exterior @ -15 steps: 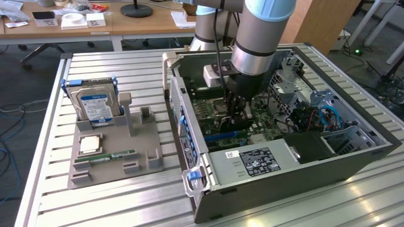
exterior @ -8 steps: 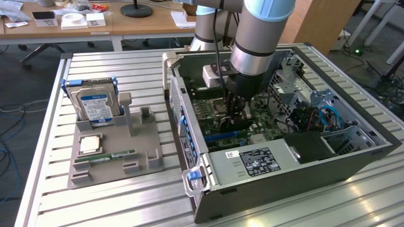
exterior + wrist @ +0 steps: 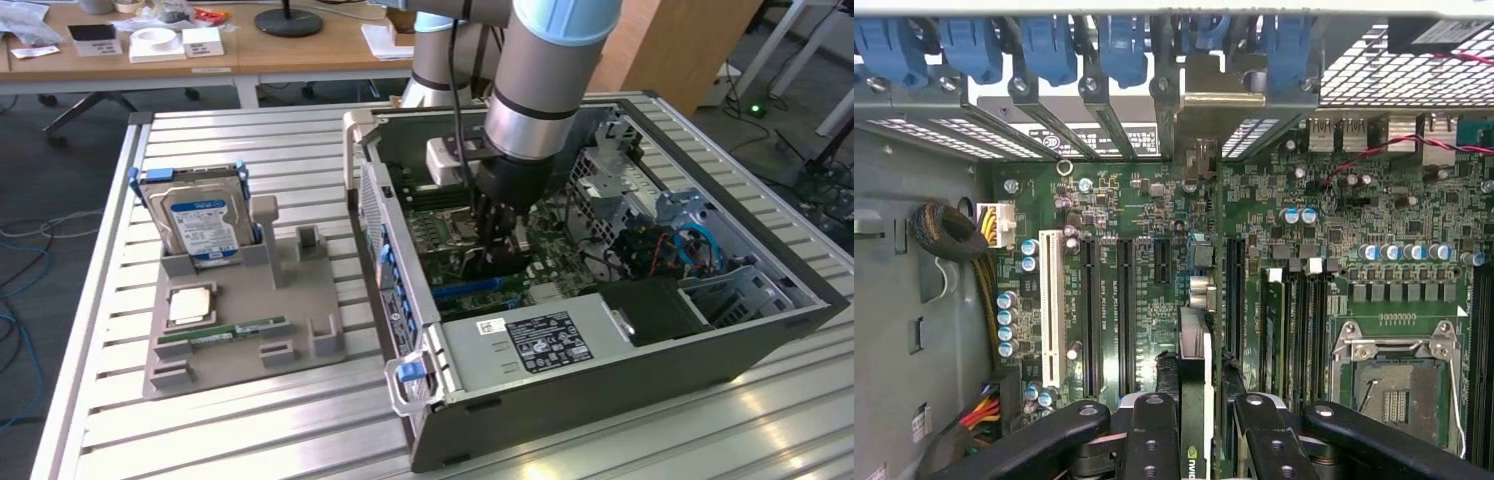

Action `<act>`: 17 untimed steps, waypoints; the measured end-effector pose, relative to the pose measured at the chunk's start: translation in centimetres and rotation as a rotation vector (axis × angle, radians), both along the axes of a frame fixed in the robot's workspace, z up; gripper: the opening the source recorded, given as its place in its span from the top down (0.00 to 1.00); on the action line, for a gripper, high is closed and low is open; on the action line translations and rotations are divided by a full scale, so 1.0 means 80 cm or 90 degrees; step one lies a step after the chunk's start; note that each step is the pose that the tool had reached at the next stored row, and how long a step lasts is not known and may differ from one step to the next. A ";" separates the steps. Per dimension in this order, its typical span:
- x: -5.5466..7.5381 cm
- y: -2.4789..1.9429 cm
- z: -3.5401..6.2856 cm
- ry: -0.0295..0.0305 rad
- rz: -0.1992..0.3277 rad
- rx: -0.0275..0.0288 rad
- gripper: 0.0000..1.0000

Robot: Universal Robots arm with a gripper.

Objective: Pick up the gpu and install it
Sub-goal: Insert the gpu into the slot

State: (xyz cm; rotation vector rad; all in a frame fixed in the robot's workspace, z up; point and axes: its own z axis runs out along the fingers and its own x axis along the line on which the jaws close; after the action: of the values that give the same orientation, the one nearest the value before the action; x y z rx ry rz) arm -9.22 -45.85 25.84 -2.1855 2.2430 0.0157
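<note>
Open desktop PC case [image 3: 747, 330] lying on its side on a slatted metal table [image 3: 267, 440], w/ a robot arm reaching down into it.

The gripper [image 3: 501, 235] is low over the motherboard [image 3: 1134, 200]. In the wrist view the gripper [image 3: 1206, 440] has its two fingers [image 3: 1154, 435] closed on the gpu [image 3: 1194, 370]. The card is seen edge-on, standing upright between the pads, and runs toward the rear slot row w/ its blue clips [image 3: 1044, 45].

The card sits in line w/ the long black expansion slots [image 3: 1122, 300], just beside the slot nearest the RAM sockets [image 3: 1234, 290]. Can't tell if its edge is touching a slot yet. A pale metal tab [image 3: 1219, 98] sits at the rear row in line w/ the card. It may be the card's bracket, not sure.

Step, as judged: pickup is done and install is in hand, approx. at the alignment or seating stage. This calls for the card edge square over the slot, the bracket end meeting the rear opening, and a straight push w/o tilt.

Writing:
- A green-white logo on the card edge near the fingers, reads "NVIDIA".
- Power supply label [image 3: 541, 340], black w/ white print too small to read.
- Fine white print on the motherboard, unreadable.

Well apart, on a grey tray [image 3: 314, 300], stand a hard drive [image 3: 200, 220] w/ a blue-white label, a CPU [image 3: 190, 303] and a green RAM stick [image 3: 227, 332].
</note>
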 end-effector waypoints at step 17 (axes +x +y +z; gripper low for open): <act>-0.003 0.0000 -0.009 0.0001 0.000 -0.0001 0.74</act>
State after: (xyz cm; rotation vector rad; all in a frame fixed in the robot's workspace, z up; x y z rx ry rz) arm -9.48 -45.85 25.12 -2.1856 2.2433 0.0156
